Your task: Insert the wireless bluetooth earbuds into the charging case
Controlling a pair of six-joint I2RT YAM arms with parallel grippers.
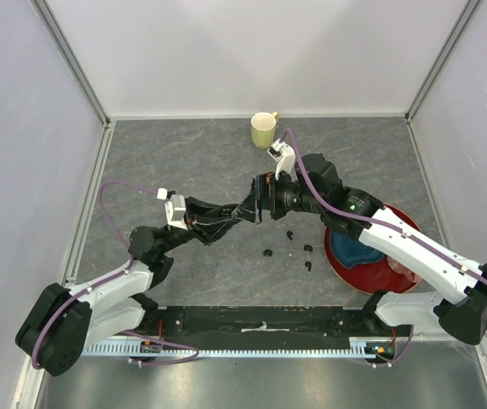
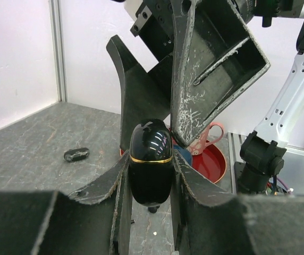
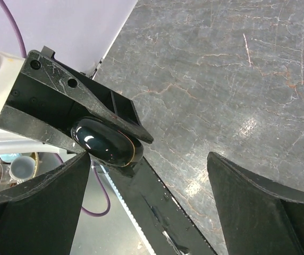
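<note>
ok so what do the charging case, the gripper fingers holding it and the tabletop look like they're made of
The charging case is likely glossy black plastic: sharp highlights, with a thin gold-toned band round its seam.
The fingers are matte black, probably plastic, with pale scuffs on the edges.
The tabletop is a grey stone-look surface with pale veins and a slight sheen; real stone or printed laminate, cannot tell.

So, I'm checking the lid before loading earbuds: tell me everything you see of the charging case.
The charging case is a glossy black oval pod with a thin gold seam around its middle, apparently closed. The left gripper clamps one half, holding it above the table. The right gripper, open, is close to its free end.
</note>
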